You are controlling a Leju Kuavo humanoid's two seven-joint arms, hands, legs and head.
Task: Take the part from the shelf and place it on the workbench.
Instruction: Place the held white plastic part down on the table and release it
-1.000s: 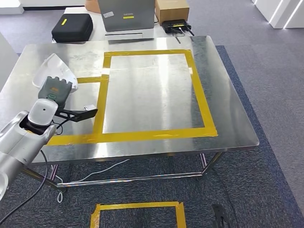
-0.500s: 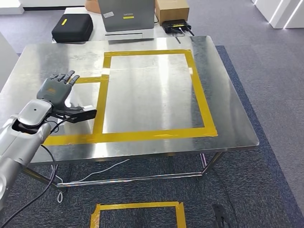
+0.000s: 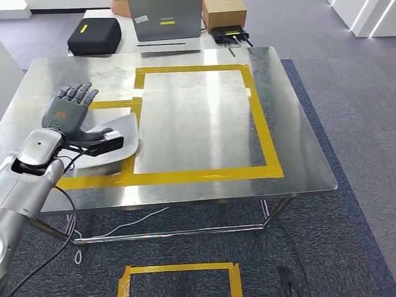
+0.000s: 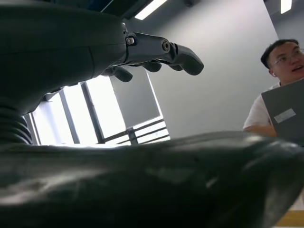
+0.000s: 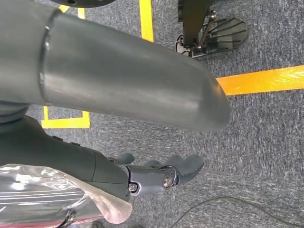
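The part (image 3: 126, 131), a thin whitish curved shell, lies flat on the steel workbench (image 3: 299, 154) at its front left, overlapping the yellow tape outline (image 3: 263, 127). My left hand (image 3: 66, 111) hovers over the part's left end with its fingers spread and nothing in them; the left wrist view also shows that hand (image 4: 71, 52) with straight fingers (image 4: 179, 51) well apart from the thumb. My right hand (image 5: 150, 176) hangs beside my body over grey carpet, fingers loosely extended and holding nothing.
Beyond the workbench's far edge stand a black case (image 3: 94, 35), a grey laptop (image 3: 164, 18), a cardboard box (image 3: 224, 12) and a small black device (image 3: 230, 33). A person (image 4: 272, 99) sits behind the laptop. Cables (image 3: 117, 229) and a yellow floor marking (image 3: 179, 278) lie below the bench.
A second ago my left hand held the white part tilted up over the table's left side. Now the part lies flat on the bench and the hand is off it, fingers spread.
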